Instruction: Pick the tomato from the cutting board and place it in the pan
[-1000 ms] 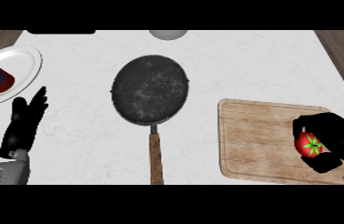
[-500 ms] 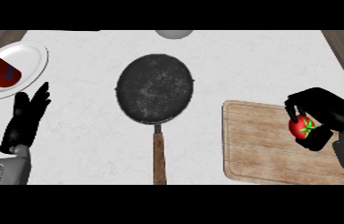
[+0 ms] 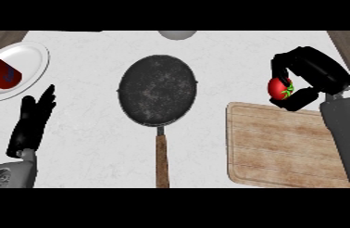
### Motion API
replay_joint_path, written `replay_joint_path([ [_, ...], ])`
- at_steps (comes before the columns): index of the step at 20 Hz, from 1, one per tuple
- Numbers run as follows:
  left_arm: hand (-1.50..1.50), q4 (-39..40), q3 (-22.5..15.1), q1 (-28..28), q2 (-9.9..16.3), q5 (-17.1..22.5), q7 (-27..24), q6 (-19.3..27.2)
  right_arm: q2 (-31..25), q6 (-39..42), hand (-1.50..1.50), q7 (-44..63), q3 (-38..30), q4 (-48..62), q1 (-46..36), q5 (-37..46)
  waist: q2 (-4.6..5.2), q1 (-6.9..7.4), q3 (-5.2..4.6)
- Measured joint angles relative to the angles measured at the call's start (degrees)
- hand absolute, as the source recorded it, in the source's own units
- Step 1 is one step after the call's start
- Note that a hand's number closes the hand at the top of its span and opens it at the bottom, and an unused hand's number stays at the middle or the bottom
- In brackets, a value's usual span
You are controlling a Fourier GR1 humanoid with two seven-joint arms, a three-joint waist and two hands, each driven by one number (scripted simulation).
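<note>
My right hand [image 3: 309, 74] is curled round a red tomato [image 3: 279, 88] with a green stem, held in the air just beyond the far edge of the wooden cutting board [image 3: 284, 146]. The board lies at the right and has nothing on it. A dark round pan [image 3: 158, 90] with a wooden handle sits in the middle of the counter, to the left of the tomato, handle pointing toward me. My left hand [image 3: 31, 120] rests open at the left edge, fingers up.
A white plate [image 3: 27, 60] holding a dark red item sits at the far left. A grey round object [image 3: 178, 34] shows partly at the far edge, behind the pan. The counter top is white marble.
My right hand has lifted the tomato off the cutting board and carried it up and away, toward the far edge of the board. The left hand has barely moved.
</note>
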Motion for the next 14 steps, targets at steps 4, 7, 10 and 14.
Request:
replay_joint_path([
  [4, 0.00, 2.2, 1.3, -1.4, 0.7, 0.2, -0.4, -0.2, 2.8, 0.5, 1.50, -1.2, -1.0, 1.6, -5.0, -2.5, -0.14, -0.82, -0.06],
  [7, 0.00, 0.8, 1.7, -0.2, 1.1, 0.4, 0.0, -0.7, 6.5, 0.5, 1.50, 1.0, -0.4, 2.1, -7.4, -2.9, -0.25, -1.02, -0.08],
  [10, 0.00, 1.5, 1.7, -0.1, 0.8, -0.2, -0.8, -0.4, 10.5, 1.0, 1.50, 4.6, 0.0, 3.5, -10.9, -3.5, -0.26, -1.13, -0.10],
  [14, 0.00, 2.0, 2.1, -1.0, 0.9, 0.0, -0.6, -0.9, 15.7, -0.1, 1.50, 8.5, 0.0, 8.1, -15.2, -3.7, -0.22, -1.06, -0.10],
])
